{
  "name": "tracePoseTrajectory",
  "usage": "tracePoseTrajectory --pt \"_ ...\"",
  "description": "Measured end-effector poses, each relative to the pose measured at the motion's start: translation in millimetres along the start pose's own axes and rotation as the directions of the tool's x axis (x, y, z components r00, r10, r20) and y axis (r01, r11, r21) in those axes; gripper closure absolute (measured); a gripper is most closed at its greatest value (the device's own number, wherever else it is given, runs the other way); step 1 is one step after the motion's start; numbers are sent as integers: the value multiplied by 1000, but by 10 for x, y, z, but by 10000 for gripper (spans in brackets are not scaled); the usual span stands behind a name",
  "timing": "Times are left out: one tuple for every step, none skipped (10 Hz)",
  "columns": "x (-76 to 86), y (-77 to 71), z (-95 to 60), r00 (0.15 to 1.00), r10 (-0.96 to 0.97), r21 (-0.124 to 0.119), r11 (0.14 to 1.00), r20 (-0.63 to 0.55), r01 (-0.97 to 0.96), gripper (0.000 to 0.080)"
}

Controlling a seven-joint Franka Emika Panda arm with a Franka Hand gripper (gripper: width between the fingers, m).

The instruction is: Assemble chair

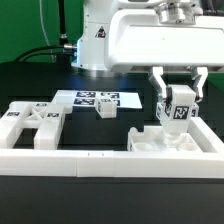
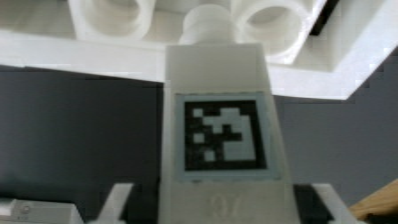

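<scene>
You see five white chair parts on or above the black counter [image 1: 135,120]. There is one leg [image 1: 178,114], one block with holes [image 1: 160,142], two small blocks [image 1: 105,112] and one big notched part [image 1: 35,122]. There is one arm [image 1: 150,35] and one end effector [image 1: 179,103].

The arm reaches in from above, to the exterior view's right of the marker board [image 1: 97,98]. Its wrist points down at a slant, so both fingers [image 1: 163,92] point at the counter.

Your end effector is narrow and is holding the leg. The leg sits upright between the two fingers, with one finger on each side of it. Its tag faces the exterior camera. In the wrist view the leg [image 2: 222,80] runs out from the end effector [image 2: 217,205] toward the block with holes [image 2: 196,25].

The block with holes lies right under the leg, to the exterior view's right of the marker board and closer to the camera. The wrist view shows two round holes in it. You cannot tell if the leg touches it yet.

One small block lies just beside the marker board, on its near edge. The notched part lies to the exterior view's left of the marker board, well apart from the end effector.
</scene>
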State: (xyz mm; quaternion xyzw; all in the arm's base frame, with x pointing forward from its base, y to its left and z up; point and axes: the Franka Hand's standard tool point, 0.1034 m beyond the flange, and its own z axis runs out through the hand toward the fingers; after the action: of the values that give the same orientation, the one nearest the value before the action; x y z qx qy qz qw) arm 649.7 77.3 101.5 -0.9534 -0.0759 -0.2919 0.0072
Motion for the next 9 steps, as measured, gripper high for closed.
tracePoseTrajectory --pt "-7 1 5 1000 0 0 1000 1 0 512" --pt "-8 -13 6 1000 0 1 1000 2 0 512" --pt "5 -80 6 1000 -5 7 1000 1 5 512" --pt "43 -121 3 1000 -10 11 1000 -2 10 512" --pt "66 -146 0 1000 -13 13 1000 -6 13 512" --pt "58 -168 6 1000 -15 16 1000 -4 15 512" --pt "39 -190 22 1000 -17 18 1000 -3 17 512" --pt "9 -203 45 1000 -19 18 1000 -1 19 512" --pt "-2 -224 56 1000 -21 20 1000 -1 21 512"
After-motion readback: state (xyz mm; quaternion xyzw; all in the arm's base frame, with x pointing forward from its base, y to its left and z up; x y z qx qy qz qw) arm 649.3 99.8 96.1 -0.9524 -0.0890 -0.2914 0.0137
